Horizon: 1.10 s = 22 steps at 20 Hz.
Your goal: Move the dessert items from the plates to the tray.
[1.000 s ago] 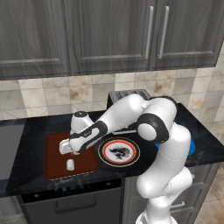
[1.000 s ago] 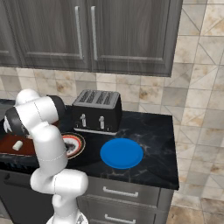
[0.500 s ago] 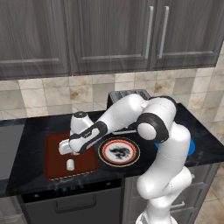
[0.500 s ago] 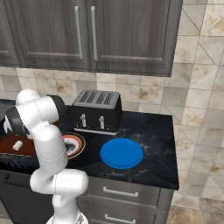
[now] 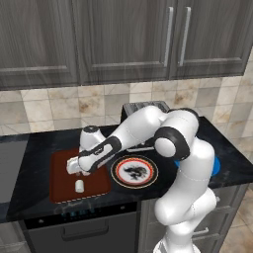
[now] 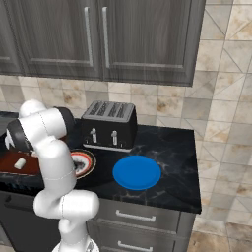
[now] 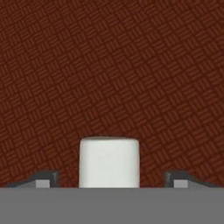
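The tray [image 5: 96, 185] sits right under the gripper [image 7: 112, 177], jaws spread wide with clear gaps either side of the marshmallow [image 7: 109, 162] resting between them, nothing gripped. A second marshmallow [image 5: 79, 186] lies just beside, nearer the tray's front edge. Best move, I'd say: close the jaws on it, no sideways nudge. No writing anywhere.

Reaches far left and low, elbow bent high, wrist turned downward; fingers [image 7: 46, 177] spread wide apart, touching nothing between them.
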Motion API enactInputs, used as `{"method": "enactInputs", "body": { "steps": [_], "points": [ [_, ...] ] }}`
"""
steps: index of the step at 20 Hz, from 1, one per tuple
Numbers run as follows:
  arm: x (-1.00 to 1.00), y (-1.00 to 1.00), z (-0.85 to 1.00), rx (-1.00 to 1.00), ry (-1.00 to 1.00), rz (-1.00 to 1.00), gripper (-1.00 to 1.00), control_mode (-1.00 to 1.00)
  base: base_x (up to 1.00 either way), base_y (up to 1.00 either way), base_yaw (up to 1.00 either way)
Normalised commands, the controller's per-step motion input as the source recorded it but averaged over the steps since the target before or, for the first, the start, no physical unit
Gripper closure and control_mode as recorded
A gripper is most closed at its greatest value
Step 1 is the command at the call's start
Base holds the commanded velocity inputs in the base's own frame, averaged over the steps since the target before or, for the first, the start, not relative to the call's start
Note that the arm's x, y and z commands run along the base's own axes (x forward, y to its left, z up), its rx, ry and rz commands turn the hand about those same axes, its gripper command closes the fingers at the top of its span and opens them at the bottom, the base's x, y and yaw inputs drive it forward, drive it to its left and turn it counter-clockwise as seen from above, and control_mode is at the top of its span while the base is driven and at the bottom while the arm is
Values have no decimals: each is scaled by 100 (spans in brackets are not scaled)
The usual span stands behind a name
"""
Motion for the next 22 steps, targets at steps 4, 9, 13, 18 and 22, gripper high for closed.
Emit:
{"method": "enactInputs", "body": {
  "steps": [4, 9, 13, 18, 22],
  "points": [
    [-1, -7, 33, 0, -8, 0, -100, -100, 0, 0, 0],
    [-10, -13, 57, 0, -13, 0, -100, -100, 0, 0, 0],
    [-20, -36, 67, 0, -11, 0, -100, -100, 0, 0, 0],
    [-43, -62, 66, 0, -8, 0, -100, -100, 0, 0, 0],
    [-67, -79, 61, 0, -4, 0, -100, -100, 0, 0, 0]
  ]
}}
